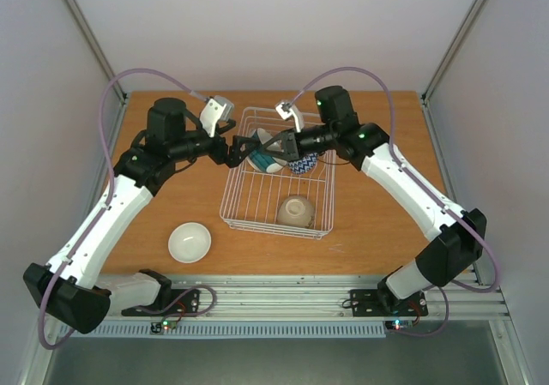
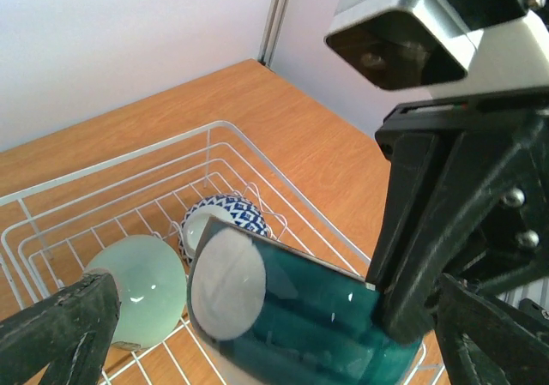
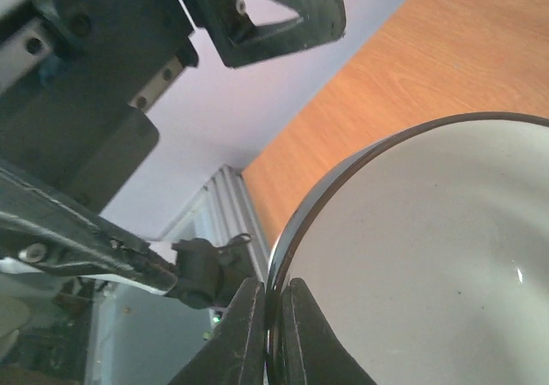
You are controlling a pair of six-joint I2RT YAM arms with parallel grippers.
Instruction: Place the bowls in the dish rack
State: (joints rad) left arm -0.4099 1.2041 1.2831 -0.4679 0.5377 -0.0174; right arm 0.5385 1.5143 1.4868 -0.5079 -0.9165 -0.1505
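The white wire dish rack [image 1: 249,205] stands mid-table. My right gripper [image 1: 277,149] is shut on the rim of a teal bowl [image 1: 262,159] with a white inside and holds it tilted over the rack's far end. In the right wrist view its fingers [image 3: 244,338] pinch the dark rim of this bowl [image 3: 429,256]. My left gripper [image 1: 240,151] is open, its fingers [image 2: 60,333] spread either side of the teal bowl [image 2: 326,316], apart from it. A blue patterned bowl [image 1: 303,165] and a pale upturned bowl [image 1: 294,211] sit in the rack. A white bowl [image 1: 190,242] lies on the table.
The rack's wire wall [image 2: 257,158] runs behind the pale bowl [image 2: 141,291] and the patterned bowl [image 2: 227,218]. White walls enclose the table on three sides. A metal rail [image 1: 283,303] runs along the near edge between the arm bases.
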